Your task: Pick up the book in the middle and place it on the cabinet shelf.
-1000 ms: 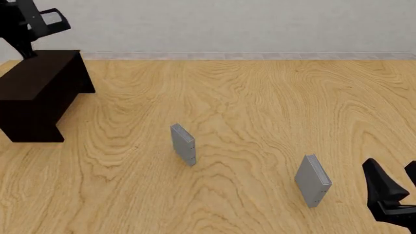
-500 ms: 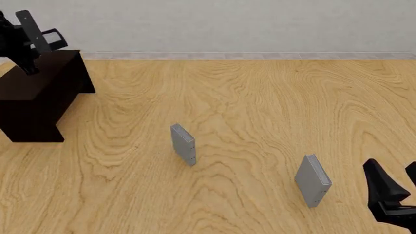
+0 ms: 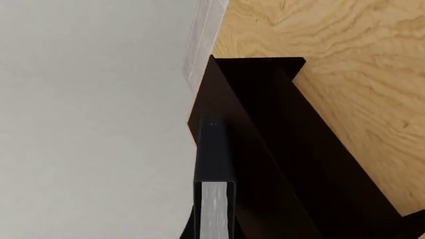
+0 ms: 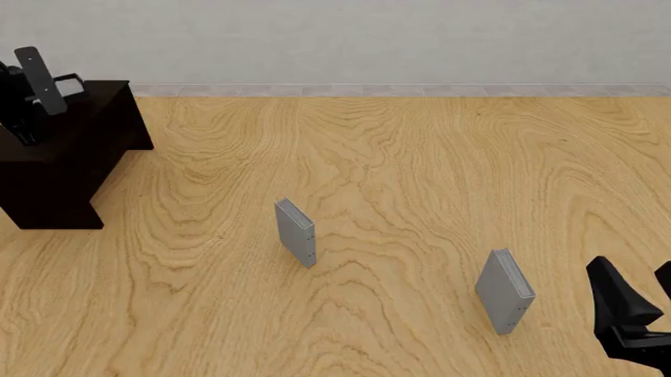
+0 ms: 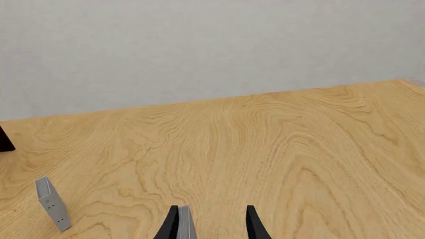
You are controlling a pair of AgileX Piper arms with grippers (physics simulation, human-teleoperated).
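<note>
At the near right edge the right gripper (image 4: 639, 302) hangs with fingers spread, holding nothing, just right of a grey book (image 4: 504, 291). A second grey book (image 4: 295, 232) stands mid-table. Far left, the left gripper (image 4: 23, 98) clamps the book (image 4: 38, 69) tilted over the cabinet shelf (image 4: 65, 149).

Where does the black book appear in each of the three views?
Front view: the black book is at the far left, tilted, over the cabinet.
Left wrist view: the book fills the lower middle, white page edges showing, held in the left end effector.
Right wrist view: not in it.
Shared landmark: the cabinet.
</note>
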